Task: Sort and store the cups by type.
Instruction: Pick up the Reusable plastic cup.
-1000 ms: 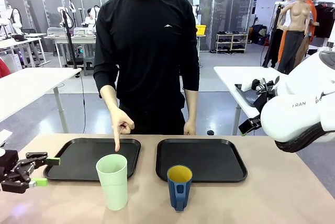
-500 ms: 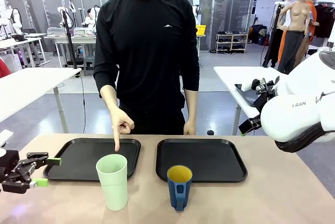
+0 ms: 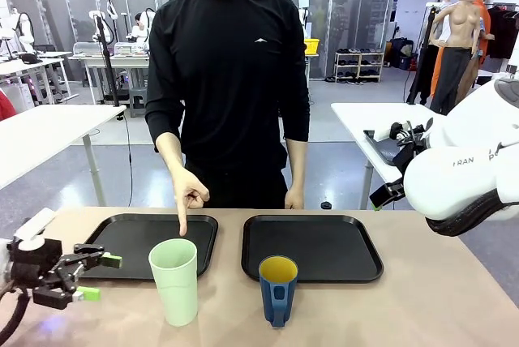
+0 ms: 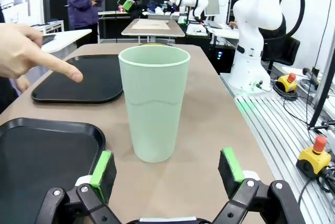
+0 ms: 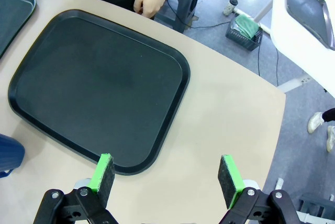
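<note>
A tall mint-green tumbler [image 3: 174,280] stands at the table's front, just before the left black tray [image 3: 97,259]. To its right stands a dark blue mug [image 3: 278,292] with a yellow inside, its handle turned toward the camera. My left gripper [image 3: 99,277] hovers open just left of the tumbler. In the left wrist view the tumbler [image 4: 153,103] stands straight ahead of the open left gripper [image 4: 166,165], a little beyond the green pads [image 4: 102,165]. My right gripper [image 5: 165,174] is open high to the right of the right tray, and the mug's rim [image 5: 9,157] shows at the left.
The person stands at the far side, one hand [image 3: 188,199] pointing a finger down at the left tray just behind the tumbler, the other hand [image 3: 293,198] at the table's edge. The right tray [image 3: 312,247] lies behind the mug. My right arm [image 3: 462,173] hangs high at the right.
My left gripper has moved right, closer to the tumbler, its jaws still open. The right arm, the cups and the person's pointing hand have stayed put.
</note>
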Motion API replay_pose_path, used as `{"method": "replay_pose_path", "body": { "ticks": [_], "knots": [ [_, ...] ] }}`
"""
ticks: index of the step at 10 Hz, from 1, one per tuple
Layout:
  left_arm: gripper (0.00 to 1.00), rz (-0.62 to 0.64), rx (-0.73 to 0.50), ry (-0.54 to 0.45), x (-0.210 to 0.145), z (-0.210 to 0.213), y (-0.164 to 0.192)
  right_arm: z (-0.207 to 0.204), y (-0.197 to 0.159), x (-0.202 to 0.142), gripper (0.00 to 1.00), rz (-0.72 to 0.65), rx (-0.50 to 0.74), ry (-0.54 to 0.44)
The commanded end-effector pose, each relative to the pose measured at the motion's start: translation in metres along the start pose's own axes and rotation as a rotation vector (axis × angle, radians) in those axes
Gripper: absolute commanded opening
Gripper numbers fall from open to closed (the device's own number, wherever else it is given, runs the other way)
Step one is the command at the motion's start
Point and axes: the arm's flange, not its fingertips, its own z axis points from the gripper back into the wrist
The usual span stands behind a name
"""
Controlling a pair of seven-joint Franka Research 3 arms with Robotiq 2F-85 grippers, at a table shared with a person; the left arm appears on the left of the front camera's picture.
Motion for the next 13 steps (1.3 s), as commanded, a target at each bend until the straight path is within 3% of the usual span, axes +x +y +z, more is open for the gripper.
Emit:
{"method": "replay_pose_path", "body": {
  "ticks": [1,8,13],
  "knots": [
    [1.00,-0.043,0.012,-0.021,-0.009,-0.018,0.016,0.000,-0.001,-0.001,1.00,-0.005,0.002,-0.002],
    [1.00,-0.036,-0.077,-0.069,-0.035,-0.066,0.026,0.000,-0.001,-0.001,1.00,-0.005,0.002,-0.002],
    [1.00,-0.055,-0.072,-0.068,-0.040,-0.083,0.034,0.000,-0.001,-0.001,1.00,-0.005,0.002,-0.002]
  ]
}}
